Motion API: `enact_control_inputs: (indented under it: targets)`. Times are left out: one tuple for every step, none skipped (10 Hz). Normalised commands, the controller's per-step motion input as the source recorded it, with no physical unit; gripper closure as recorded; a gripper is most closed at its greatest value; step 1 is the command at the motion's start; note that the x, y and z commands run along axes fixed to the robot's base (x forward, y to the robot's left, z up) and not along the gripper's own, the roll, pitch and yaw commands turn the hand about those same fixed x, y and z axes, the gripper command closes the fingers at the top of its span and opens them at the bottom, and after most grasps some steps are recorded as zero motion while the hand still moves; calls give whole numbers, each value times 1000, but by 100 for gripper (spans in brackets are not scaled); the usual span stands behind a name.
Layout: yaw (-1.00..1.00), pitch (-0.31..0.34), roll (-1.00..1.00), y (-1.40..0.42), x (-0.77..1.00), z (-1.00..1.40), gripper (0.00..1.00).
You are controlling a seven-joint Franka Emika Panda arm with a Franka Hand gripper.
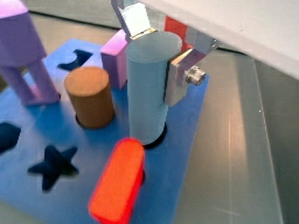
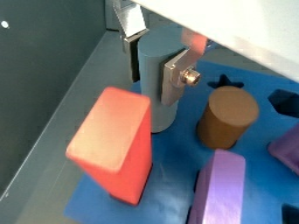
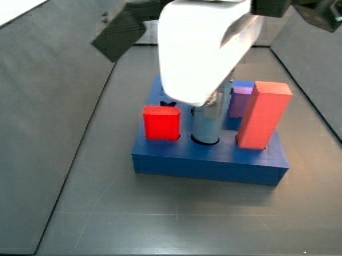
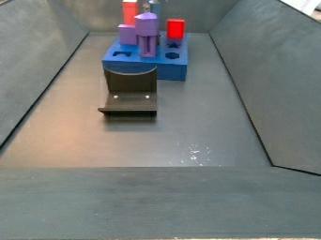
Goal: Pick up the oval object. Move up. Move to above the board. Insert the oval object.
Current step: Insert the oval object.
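The oval object (image 1: 149, 92), a tall pale blue post, stands upright with its lower end in a hole of the deep blue board (image 1: 176, 157). My gripper (image 1: 159, 54) is shut on its top, one silver finger on each side. In the other wrist view the post (image 2: 158, 96) again sits between the plates of the gripper (image 2: 155, 66) above the board (image 2: 105, 197). In a side view the white gripper body (image 3: 201, 45) hangs over the post (image 3: 206, 126) on the board (image 3: 201, 162). In the far side view the board (image 4: 145, 66) is small; the post is hard to make out.
On the board stand a short brown cylinder (image 1: 89, 96), lilac posts (image 1: 26, 57), a red block (image 1: 117, 182) and a tall red block (image 3: 265, 115). The dark fixture (image 4: 129, 101) stands on the floor in front of the board. Grey walls enclose the floor.
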Motion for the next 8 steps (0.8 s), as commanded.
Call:
enact_control_inputs:
  targets:
    - [926, -260, 97, -83, -120, -480, 100]
    - [966, -244, 49, 0, -91, -440, 100]
    - [923, -220, 0, 0, 0, -497, 100]
    - [774, -234, -13, 91, 31, -540, 100]
    - [786, -240, 0, 123, 0, -566, 100]
    - [697, -229, 0, 171, 46, -589, 100]
    - [611, -193, 91, 149, 57, -694, 100]
    - [451, -174, 81, 0, 0, -834, 100]
